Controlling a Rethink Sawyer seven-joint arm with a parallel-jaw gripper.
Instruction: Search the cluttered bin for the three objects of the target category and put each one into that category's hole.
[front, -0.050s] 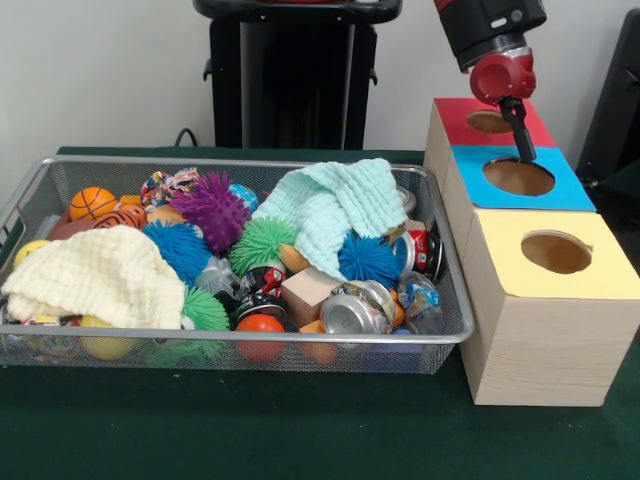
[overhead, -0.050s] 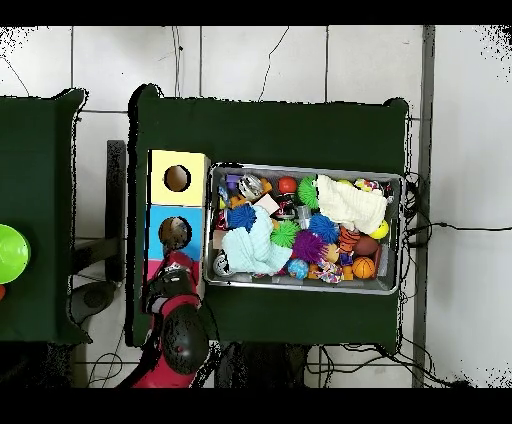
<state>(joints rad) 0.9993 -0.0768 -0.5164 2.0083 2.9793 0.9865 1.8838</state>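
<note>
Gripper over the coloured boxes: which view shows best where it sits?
The front view: the gripper hangs just above the blue box's hole, its tip dark and narrow. Open or shut cannot be told. In the overhead view the arm covers most of it, by the blue box.

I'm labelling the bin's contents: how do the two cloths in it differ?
The mint green cloth lies toward the bin's end nearest the hole boxes; the cream cloth lies at the opposite end. The green one is draped high over spiky balls and cans, one flap hanging toward the blue spiky ball. The cream one sits lower, bunched against the wire bin's front corner. Both are soft, textured, crumpled cloths covering other items.
</note>
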